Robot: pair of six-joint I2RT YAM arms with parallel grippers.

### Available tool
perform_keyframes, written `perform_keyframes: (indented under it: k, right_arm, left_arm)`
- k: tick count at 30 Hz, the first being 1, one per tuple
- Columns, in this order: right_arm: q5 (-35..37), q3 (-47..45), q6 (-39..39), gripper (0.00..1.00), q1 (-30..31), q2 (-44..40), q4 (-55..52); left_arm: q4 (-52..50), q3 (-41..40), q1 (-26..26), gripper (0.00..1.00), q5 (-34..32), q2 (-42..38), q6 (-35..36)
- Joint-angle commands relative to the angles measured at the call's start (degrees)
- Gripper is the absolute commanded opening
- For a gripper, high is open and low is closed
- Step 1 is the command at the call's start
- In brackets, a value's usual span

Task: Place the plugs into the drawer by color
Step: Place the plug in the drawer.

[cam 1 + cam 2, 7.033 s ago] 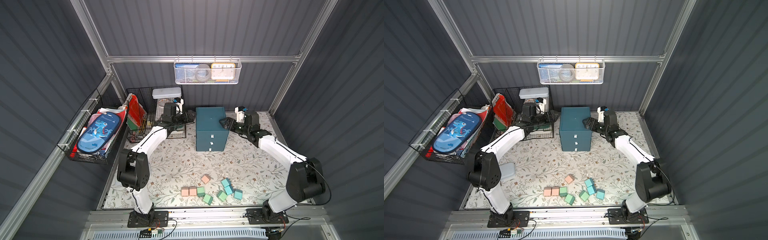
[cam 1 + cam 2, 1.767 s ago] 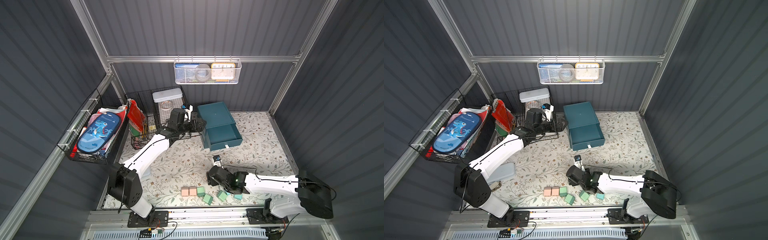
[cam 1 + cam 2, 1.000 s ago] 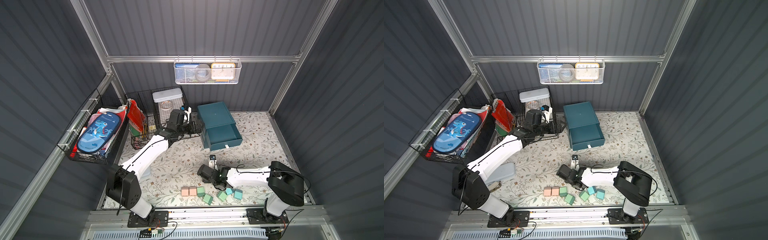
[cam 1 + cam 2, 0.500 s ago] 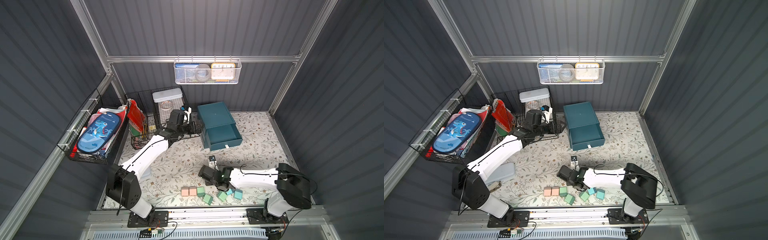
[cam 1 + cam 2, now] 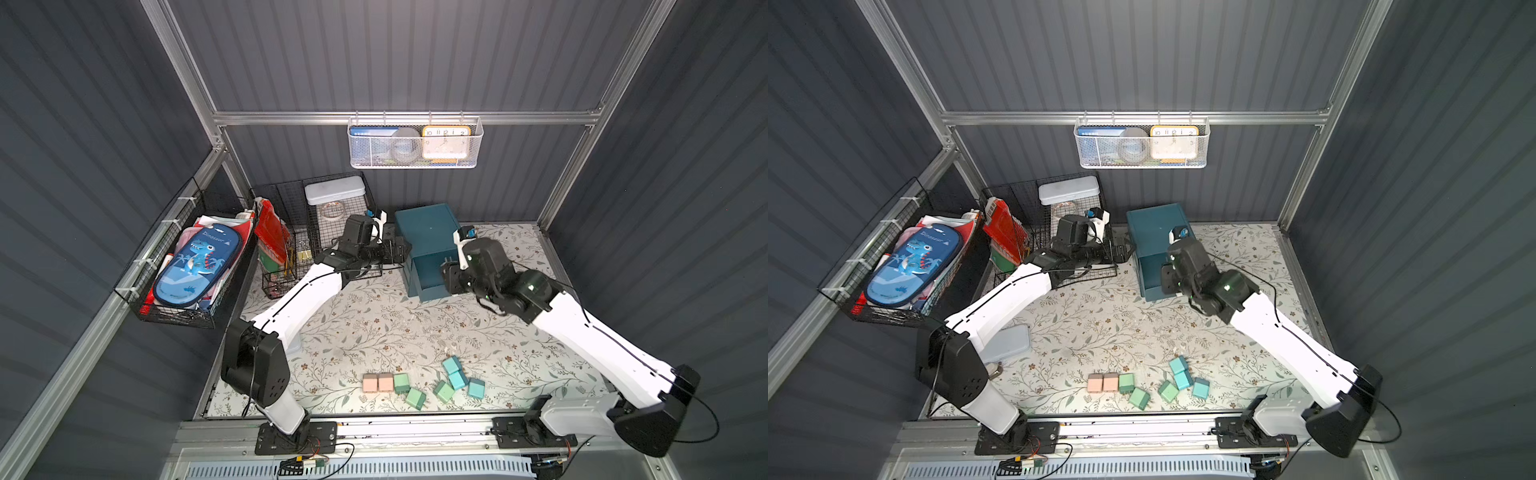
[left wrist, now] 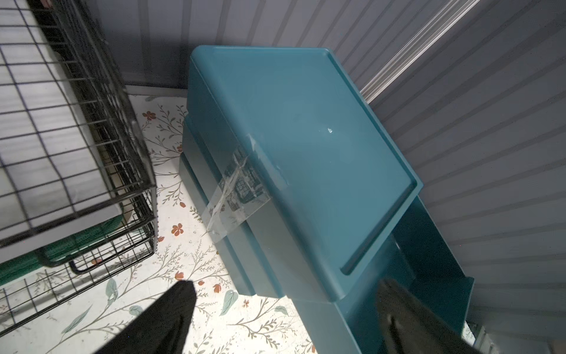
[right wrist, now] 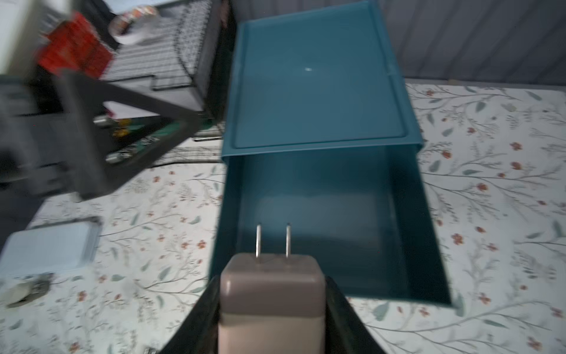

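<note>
Floral desk [image 5: 374,316], grey walls [image 5: 374,62]: 2 pink plugs [image 5: 370,382], 3 green plugs [image 5: 415,398], 3 blue plugs [image 5: 458,379]. Right tool [image 7: 271,288] grips 1 pink plug [image 7: 272,303] over drawer [image 7: 321,214]; left tool [image 6: 286,283] wide.

"Dinosaur" on blue pencil case [image 5: 195,266], numerals 10, 11, 12, 1, 2 on yellow clock [image 5: 445,143]

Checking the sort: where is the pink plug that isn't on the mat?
In the right wrist view the pink plug is clamped in the jaws of the right gripper, its prongs pointing into the open teal drawer.
</note>
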Motion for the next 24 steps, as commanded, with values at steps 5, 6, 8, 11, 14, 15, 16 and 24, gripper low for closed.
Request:
perform_keyframes:
  k: [5, 6, 8, 11, 14, 15, 16, 24]
  right_arm:
    - [-10.7, 8.0, -14.1, 0.21, -9.8, 12.5, -4.0]
    - [-10.7, 8.1, -14.6, 0.22, -10.7, 13.3, -3.9]
    - [-10.3, 8.0, -16.1, 0.24, -12.2, 14.5, -3.6]
    - [-10.5, 7.9, -17.4, 0.26, -13.6, 15.4, -4.1]
    - [-11.5, 7.3, -17.8, 0.31, -14.0, 15.0, -4.6]
    - [-11.4, 7.1, -17.8, 0.34, -14.0, 14.8, -4.7]
    - [-11.4, 6.9, -17.9, 0.38, -14.0, 14.6, -4.8]
    - [-10.9, 7.6, -17.8, 0.63, -14.9, 15.1, -5.6]
  left_arm:
    - [2.1, 2.0, 0.3, 0.97, 3.2, 2.6, -0.3]
    - [2.1, 2.3, 0.3, 0.97, 3.7, 3.1, -0.3]
    - [2.1, 3.0, 0.3, 0.96, 4.9, 3.9, -0.2]
    - [2.1, 3.5, 0.3, 0.96, 5.5, 4.6, 0.2]
    - [2.2, 3.7, 0.3, 0.96, 5.4, 4.8, 0.4]
    - [2.2, 3.8, 0.3, 0.96, 5.4, 5.0, 0.4]
    - [2.1, 3.9, 0.3, 0.96, 5.4, 5.2, 0.4]
    - [0.9, 4.9, 0.3, 0.97, 5.6, 5.8, 1.4]
